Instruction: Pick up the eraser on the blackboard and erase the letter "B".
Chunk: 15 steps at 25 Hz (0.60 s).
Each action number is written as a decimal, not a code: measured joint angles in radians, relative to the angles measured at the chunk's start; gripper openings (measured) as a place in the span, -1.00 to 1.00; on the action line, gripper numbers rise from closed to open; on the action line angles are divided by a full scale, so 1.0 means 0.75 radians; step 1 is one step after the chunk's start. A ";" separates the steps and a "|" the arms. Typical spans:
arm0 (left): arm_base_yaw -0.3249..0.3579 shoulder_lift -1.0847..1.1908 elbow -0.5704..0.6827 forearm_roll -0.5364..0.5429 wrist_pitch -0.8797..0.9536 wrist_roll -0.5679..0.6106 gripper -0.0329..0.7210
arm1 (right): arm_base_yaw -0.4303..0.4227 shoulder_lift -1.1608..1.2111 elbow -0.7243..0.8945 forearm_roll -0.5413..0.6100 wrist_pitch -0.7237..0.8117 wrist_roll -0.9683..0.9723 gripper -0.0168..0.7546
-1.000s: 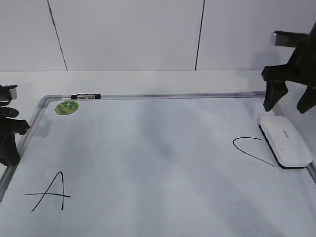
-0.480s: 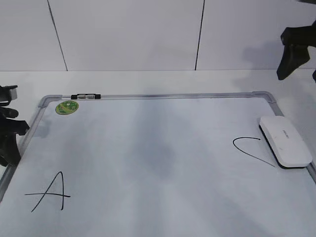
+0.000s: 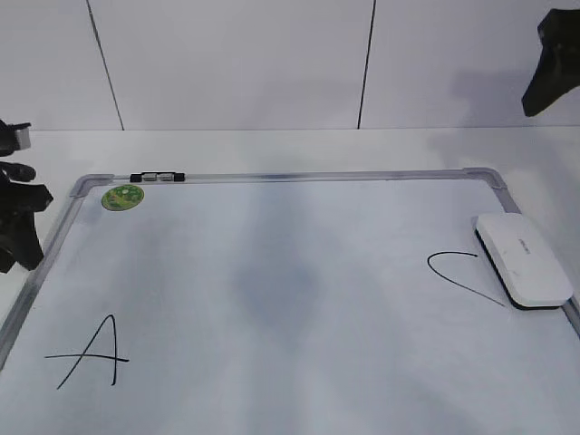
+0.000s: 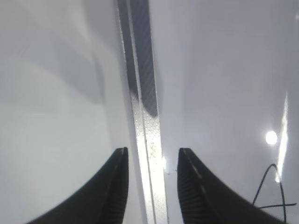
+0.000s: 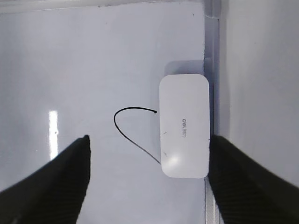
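Note:
The white eraser (image 3: 524, 259) lies flat on the blackboard, a white board with a grey frame (image 3: 299, 176), against its right edge. In the right wrist view the eraser (image 5: 184, 126) covers the end of a black letter C (image 5: 124, 126). No letter "B" shows; the board's middle has only a faint grey smudge (image 3: 272, 290). My right gripper (image 5: 149, 137) is open and empty, high above the eraser; it shows at the top right in the exterior view (image 3: 548, 77). My left gripper (image 4: 153, 150) is open and empty, straddling the board's left frame (image 4: 140, 107).
A black letter A (image 3: 89, 352) is at the board's front left. A round green sticker (image 3: 122, 197) and a small black piece (image 3: 157, 177) sit at the far left corner. A white tiled wall (image 3: 236, 63) stands behind the table.
My right gripper has lifted up and away from the eraser toward the upper right, leaving it on the board. My left gripper has shifted slightly upward.

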 joint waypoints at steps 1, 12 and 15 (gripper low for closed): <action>0.000 -0.009 -0.019 0.000 0.022 -0.007 -0.20 | 0.000 -0.017 0.000 0.002 0.000 0.000 0.57; 0.000 -0.052 -0.099 0.042 0.188 -0.078 -0.24 | 0.000 -0.249 0.025 0.033 0.024 0.000 0.57; 0.000 -0.089 -0.096 0.044 0.190 -0.087 -0.24 | 0.000 -0.340 0.107 0.057 0.024 0.001 0.57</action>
